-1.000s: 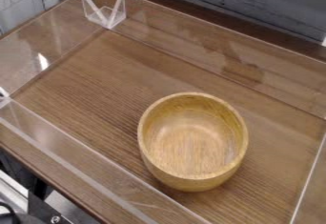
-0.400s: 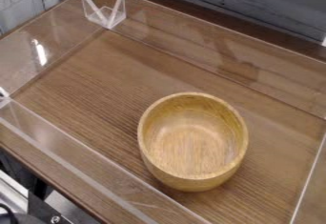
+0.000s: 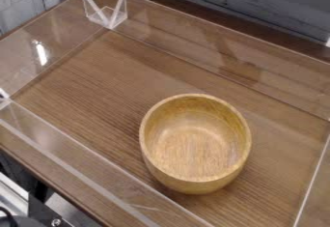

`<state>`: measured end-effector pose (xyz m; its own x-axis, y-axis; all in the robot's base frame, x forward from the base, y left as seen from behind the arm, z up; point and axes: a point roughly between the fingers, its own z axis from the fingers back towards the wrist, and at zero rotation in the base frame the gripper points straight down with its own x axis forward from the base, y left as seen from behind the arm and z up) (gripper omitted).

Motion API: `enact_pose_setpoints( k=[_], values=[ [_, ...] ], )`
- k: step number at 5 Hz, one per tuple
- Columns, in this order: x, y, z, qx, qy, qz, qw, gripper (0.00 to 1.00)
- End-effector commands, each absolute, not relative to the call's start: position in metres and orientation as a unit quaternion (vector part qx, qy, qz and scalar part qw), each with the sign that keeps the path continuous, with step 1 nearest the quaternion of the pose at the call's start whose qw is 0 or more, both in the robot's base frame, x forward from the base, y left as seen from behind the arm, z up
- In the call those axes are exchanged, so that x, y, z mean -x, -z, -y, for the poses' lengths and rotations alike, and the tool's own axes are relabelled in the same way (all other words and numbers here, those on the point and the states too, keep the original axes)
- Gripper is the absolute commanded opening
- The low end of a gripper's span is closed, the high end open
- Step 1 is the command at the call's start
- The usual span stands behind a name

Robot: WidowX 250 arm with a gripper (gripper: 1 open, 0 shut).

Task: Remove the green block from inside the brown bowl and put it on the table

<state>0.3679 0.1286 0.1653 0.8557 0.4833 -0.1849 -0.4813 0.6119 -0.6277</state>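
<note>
The brown bowl (image 3: 152, 125) stands upright on the table (image 3: 96, 86), right of centre and toward the front. Its inside shows bare wood with nothing in it. The green block is out of view in this frame, and nothing green lies on the tabletop or in the bowl. No gripper or arm shows anywhere in the picture.
Low clear acrylic walls run around the table, with a front wall (image 3: 71, 158) and a back wall (image 3: 245, 38). A clear corner bracket (image 3: 106, 11) stands at the back left. Dark equipment sits below the table's front edge (image 3: 19, 207).
A green shape at the top edge, just right of the corner bracket, has slid upward out of the picture. The bowl has not moved.
</note>
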Motion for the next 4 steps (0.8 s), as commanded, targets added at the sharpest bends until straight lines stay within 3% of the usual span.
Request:
enact_pose_setpoints(
  k=[1, 4],
  values=[
    [-0.363, -0.204, -0.130, 0.349, -0.254, 0.059, 0.900, 0.00],
    [-0.362, -0.214, -0.128, 0.381, -0.250, 0.087, 0.886, 0.00]
  ],
)
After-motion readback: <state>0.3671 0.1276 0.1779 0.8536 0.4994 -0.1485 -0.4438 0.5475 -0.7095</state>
